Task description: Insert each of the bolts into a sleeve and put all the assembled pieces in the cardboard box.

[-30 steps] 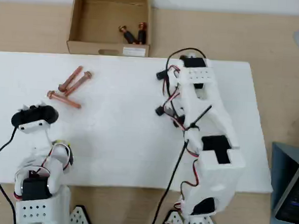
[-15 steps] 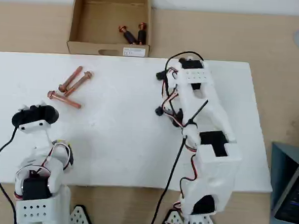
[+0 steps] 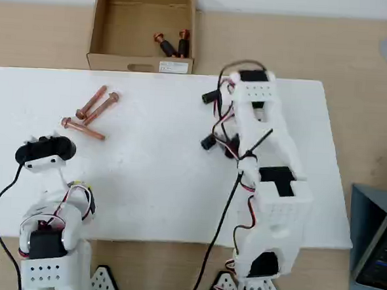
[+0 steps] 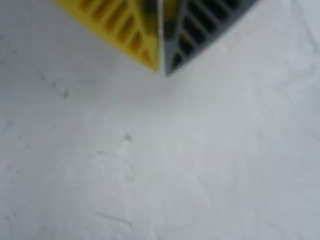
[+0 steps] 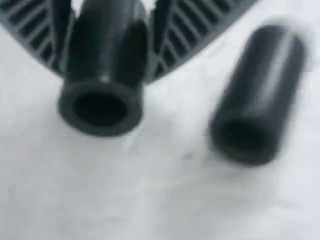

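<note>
Three copper bolts point(image 3: 90, 112) lie loose on the far left of the white mat point(image 3: 152, 182). My right gripper point(image 5: 105, 75) is shut on a black sleeve point(image 5: 100, 107), held just above the mat. A second black sleeve point(image 5: 257, 120) lies on the mat close beside it. In the high view the right arm point(image 3: 255, 109) stretches over the mat's far middle and hides its gripper. My left gripper point(image 4: 161, 65) is shut with nothing in it, low over bare mat; its arm point(image 3: 45, 150) sits near the front left. The cardboard box point(image 3: 99, 27) holds two assembled pieces point(image 3: 173, 44).
The box stands past the mat's far edge, left of centre. Loose wires point(image 3: 224, 130) hang along the right arm. A grey object point(image 3: 373, 261) sits at the right edge, beyond the mat. The mat between the two arms is bare but for two black sleeves just left of the right arm.
The right arm has shifted slightly, its near part swinging a little to the left. The left arm, the bolts and the box contents have not moved.
</note>
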